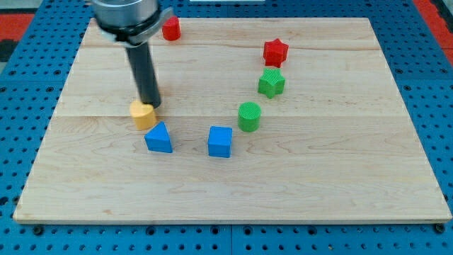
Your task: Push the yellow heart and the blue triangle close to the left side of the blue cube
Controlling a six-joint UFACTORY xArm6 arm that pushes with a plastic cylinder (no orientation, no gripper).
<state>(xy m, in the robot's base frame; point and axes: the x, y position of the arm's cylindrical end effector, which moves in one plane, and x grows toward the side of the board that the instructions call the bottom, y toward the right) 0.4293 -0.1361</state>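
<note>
The yellow heart (143, 114) lies left of the board's middle. The blue triangle (158, 138) sits just below and right of it, nearly touching. The blue cube (220, 141) stands to the right of the triangle, with a gap of about one block's width between them. My tip (150, 106) is at the yellow heart's upper right edge, touching or almost touching it. The dark rod rises from there to the view's top left.
A green cylinder (249, 116) stands up and right of the blue cube. A green star (271, 83) and a red star (275, 52) lie further up. A red block (170, 29) sits near the board's (340, 177) top edge, beside the arm.
</note>
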